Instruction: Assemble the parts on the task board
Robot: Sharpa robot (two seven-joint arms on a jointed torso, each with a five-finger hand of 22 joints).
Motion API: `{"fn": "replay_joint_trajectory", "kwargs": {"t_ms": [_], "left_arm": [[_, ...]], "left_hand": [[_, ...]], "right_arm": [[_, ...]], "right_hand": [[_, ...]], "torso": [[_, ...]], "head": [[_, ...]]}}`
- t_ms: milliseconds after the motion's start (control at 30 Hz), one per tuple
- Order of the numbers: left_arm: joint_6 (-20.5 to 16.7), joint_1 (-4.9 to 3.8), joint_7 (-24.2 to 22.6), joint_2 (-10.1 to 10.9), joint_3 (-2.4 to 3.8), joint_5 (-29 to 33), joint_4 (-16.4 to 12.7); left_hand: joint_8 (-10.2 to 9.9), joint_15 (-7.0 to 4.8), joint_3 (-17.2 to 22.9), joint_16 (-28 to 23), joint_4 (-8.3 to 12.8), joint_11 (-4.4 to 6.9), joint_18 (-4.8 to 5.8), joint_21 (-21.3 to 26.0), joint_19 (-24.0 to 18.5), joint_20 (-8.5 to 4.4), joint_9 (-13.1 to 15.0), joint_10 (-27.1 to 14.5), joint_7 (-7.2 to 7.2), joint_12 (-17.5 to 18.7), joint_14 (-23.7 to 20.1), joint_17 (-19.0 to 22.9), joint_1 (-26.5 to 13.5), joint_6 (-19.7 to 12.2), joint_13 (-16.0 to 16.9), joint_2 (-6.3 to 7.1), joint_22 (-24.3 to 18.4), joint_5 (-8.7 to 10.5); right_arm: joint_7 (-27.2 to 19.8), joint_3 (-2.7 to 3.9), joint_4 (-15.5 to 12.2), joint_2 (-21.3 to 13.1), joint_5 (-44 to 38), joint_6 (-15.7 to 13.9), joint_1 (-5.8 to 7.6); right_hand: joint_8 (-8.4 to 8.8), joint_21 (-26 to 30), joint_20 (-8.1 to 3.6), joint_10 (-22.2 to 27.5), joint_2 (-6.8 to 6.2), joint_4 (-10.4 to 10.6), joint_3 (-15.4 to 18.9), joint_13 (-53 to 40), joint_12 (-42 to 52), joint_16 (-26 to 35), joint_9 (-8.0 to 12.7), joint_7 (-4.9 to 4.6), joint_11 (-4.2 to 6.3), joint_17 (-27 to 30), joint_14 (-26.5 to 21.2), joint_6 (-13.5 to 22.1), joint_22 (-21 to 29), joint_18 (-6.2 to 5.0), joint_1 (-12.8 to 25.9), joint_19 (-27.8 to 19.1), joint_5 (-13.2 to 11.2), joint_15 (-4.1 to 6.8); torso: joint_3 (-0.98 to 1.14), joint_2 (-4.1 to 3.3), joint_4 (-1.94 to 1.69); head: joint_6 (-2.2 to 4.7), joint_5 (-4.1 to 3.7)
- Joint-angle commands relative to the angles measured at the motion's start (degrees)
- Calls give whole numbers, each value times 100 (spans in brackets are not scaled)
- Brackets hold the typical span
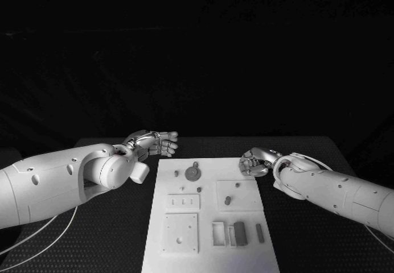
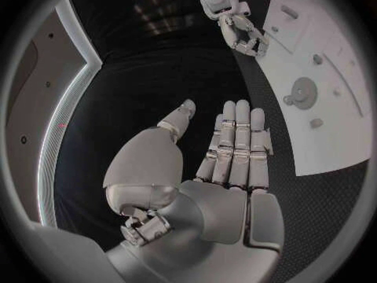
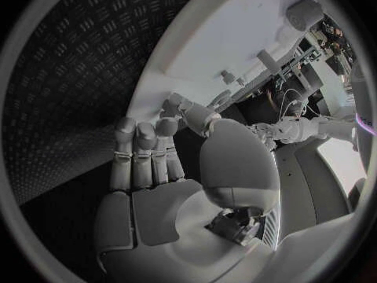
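Note:
The white task board [image 1: 209,259] lies lengthwise in the middle of the table. On it are a round disc part [image 1: 193,172], a small peg [image 1: 228,200], a dark block [image 1: 239,232] and a slim bar [image 1: 260,232]. My left hand [image 1: 156,142] hovers off the board's far left corner; in the left wrist view its fingers [image 2: 235,144] are straight with the thumb apart, holding nothing. My right hand [image 1: 256,162] sits at the board's far right corner, its fingers [image 3: 141,151] side by side, thumb towards the board edge [image 3: 228,38], nothing in it.
Square recessed plates [image 1: 180,233] and a slotted plate [image 1: 184,201] are set into the board. The black ribbed table [image 1: 107,227] spreads to both sides. A white cable [image 1: 49,233] loops under my left arm.

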State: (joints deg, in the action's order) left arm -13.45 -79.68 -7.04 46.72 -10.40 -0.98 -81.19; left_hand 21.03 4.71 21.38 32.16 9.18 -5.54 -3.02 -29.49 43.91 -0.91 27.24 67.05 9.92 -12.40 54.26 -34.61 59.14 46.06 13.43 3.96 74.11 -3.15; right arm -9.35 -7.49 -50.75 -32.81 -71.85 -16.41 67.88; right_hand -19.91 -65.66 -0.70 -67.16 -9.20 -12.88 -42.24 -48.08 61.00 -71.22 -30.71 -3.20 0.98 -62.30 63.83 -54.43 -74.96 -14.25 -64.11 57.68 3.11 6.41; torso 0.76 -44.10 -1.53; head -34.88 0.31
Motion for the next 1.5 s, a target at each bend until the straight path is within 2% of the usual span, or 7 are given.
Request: {"fn": "replay_joint_trajectory", "kwargs": {"t_ms": [33,467,700,833,967,1267,1500], "left_arm": [[97,-5,-23,-8,3,-21,-7],[116,-5,33,-18,3,-186,10],[144,-7,265,-28,5,-906,-2],[359,-7,554,-36,8,-1695,32],[390,-8,849,-54,22,-2132,22],[434,-9,1315,-218,25,-2300,88],[198,-8,1395,-399,15,-2336,74]], "left_hand": [[-18,5,9,-24,22,-14,-94,-30,-57,-2,10,-21,42,36,-13,-6,-66,-14,6,2,-8,22],[-15,2,20,-21,28,-11,-95,-34,-54,-3,16,-14,39,38,-5,-10,-70,-6,10,-10,-8,21],[109,-86,24,104,48,100,-111,-102,53,-63,90,223,-98,-61,206,-83,-184,268,88,-28,-7,22],[132,-126,6,154,32,142,-107,-130,101,-98,104,316,-138,-92,283,-117,-296,367,119,5,-12,24],[129,-181,-64,228,-85,192,-106,-154,149,-144,106,422,-177,-124,376,-165,-577,464,156,209,-23,32],[103,-235,34,323,-101,268,-80,-177,171,-194,96,559,-229,-160,433,-233,-610,607,203,167,-32,30],[-118,-174,77,245,-101,210,-22,-124,52,-179,-15,385,-289,61,273,-212,-740,437,164,313,-67,23]], "right_arm": [[-20,0,-1,5,-49,45,-3],[83,0,-100,-42,-48,-196,-3],[325,2,-384,-132,-130,-284,50],[468,2,-549,-143,-132,-325,158],[649,3,-822,-174,-302,-308,295],[1494,9,-1529,-263,-963,-206,509],[1921,53,-2180,-299,-1135,-176,613]], "right_hand": [[-27,-37,-7,20,59,14,-33,-3,39,-20,-8,-223,-6,1,-6,-254,-85,-75,26,-45,-33,26],[-88,-44,-16,5,164,75,-136,7,44,-28,-61,-200,13,8,1,-423,-78,-75,45,-45,-32,33],[-97,-73,-37,-41,155,38,-188,14,58,-52,-83,-178,37,11,51,-472,-76,-75,57,2,-31,59],[-92,-87,-50,-65,161,31,-210,15,67,-65,-90,-173,43,12,78,-479,-73,-75,76,30,-32,70],[-90,-97,-60,-76,162,11,-225,15,72,-72,-96,-168,48,13,94,-487,-71,-75,83,48,-32,76],[-94,-109,-83,-96,156,-30,-259,17,79,-79,-111,-155,60,19,120,-520,-62,-75,96,85,-32,88],[-92,-114,-108,-121,117,-54,-319,24,81,-82,-123,-144,72,29,151,-551,-49,-75,108,124,-32,101]], "torso": [[-1,-1,2],[0,4,0],[-18,1,5],[-12,8,7],[-11,11,6],[-31,37,14],[-55,110,38]], "head": [[-4,-4],[0,-15],[24,-43],[31,-36],[57,-41],[136,-29],[175,9]]}}
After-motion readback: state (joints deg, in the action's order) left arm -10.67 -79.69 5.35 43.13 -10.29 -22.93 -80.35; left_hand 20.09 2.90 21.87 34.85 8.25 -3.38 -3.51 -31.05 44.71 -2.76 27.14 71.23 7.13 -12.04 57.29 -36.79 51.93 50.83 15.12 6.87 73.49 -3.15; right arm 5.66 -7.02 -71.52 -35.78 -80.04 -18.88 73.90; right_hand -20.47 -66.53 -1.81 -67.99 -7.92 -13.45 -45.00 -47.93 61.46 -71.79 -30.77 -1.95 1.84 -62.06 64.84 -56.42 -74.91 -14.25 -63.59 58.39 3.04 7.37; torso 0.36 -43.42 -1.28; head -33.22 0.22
